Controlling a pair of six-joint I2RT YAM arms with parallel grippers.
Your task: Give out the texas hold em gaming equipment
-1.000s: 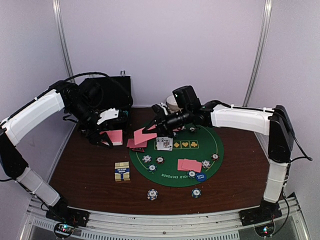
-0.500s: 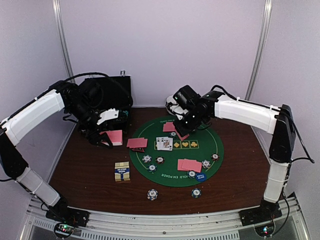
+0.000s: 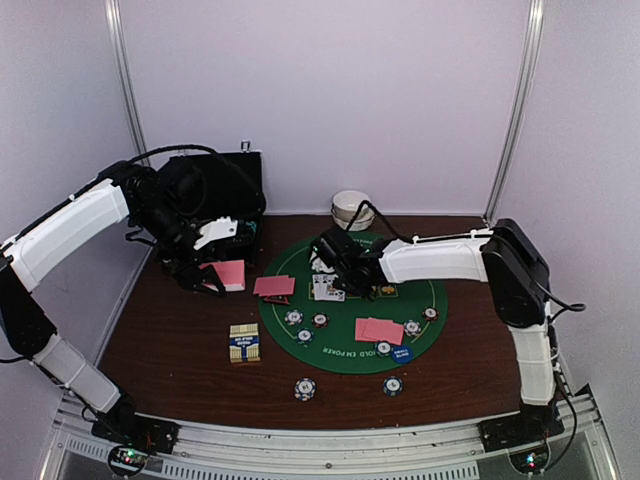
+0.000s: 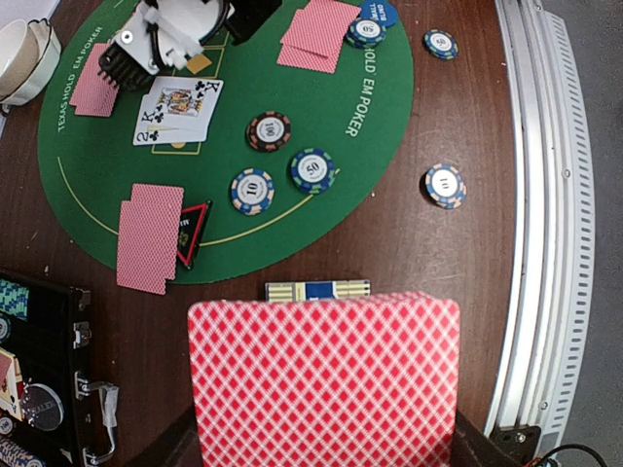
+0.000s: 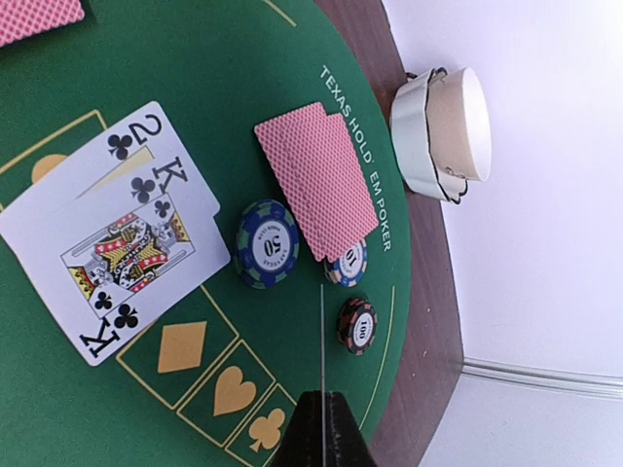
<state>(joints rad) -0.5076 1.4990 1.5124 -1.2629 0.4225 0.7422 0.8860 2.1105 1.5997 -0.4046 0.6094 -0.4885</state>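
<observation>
Dealing well along: three pink-backed pairs (image 3: 379, 330) and two face-up cards (image 5: 122, 229) lie on the green mat (image 3: 345, 338), chips (image 4: 253, 190) among them. Left tool (image 3: 213, 262) grips the pink-backed deck (image 4: 326, 379) above the bench (image 3: 180, 340). Right tool (image 5: 323, 428), pinched shut and holding a card, hovers over the mat. More face-up cards probably left to deal.

Pale lavender walls (image 3: 320, 90) with 2 metal uprights (image 3: 122, 80) enclose a dark brown wooden table (image 3: 170, 340).

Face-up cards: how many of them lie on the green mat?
2: the two of clubs and the king of clubs, overlapping, king on top, near the middle of the mat. The other cards there show backs; the right arm could hide more.
</observation>
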